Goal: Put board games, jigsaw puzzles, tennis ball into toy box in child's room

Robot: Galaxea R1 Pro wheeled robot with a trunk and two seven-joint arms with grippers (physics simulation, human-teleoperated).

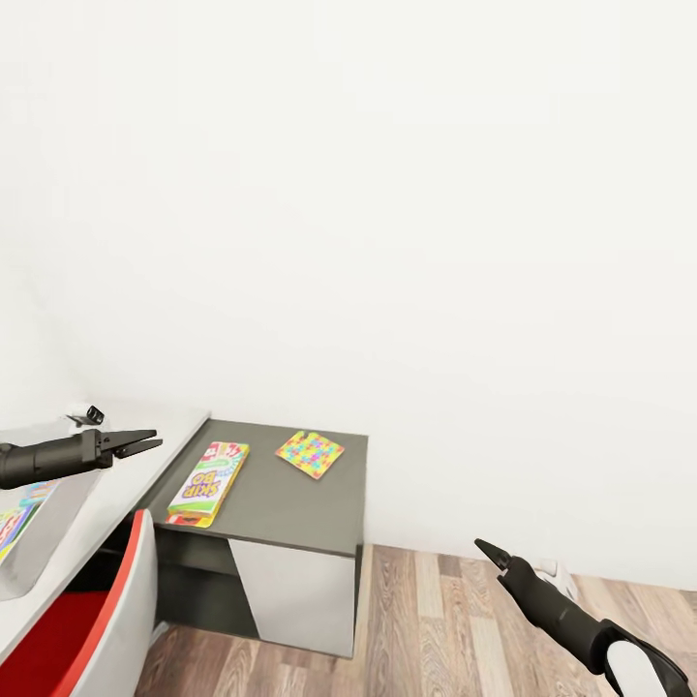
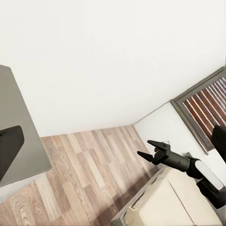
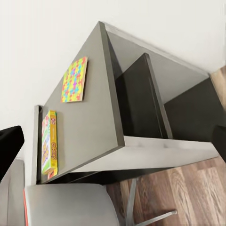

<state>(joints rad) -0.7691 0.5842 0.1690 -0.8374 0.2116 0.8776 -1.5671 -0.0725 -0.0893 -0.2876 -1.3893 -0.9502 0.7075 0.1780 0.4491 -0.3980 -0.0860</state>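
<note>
Left gripper (image 1: 143, 445) spread, empty; right gripper (image 2: 149, 149) spread too. SKIP-BO box (image 1: 208, 482) lies flat on dark-grey wing (image 1: 290, 508), long axis 1-to-7 o'clock; jigsaw puzzle (image 1: 310, 454) at its 2 o'clock.

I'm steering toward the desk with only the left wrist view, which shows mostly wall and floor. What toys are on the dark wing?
Observer: A Skip-Bo game box and a puzzle square lie flat on the dark desk wing, apart from each other.
Operator: Is my left end effector holding anything?
Observer: No. The left end effector is open and empty, hovering by the light desktop, short of the game box.
Operator: Anything in the way down low?
Observer: A red-and-white chair stands at the light desktop, next to the wing.
</note>
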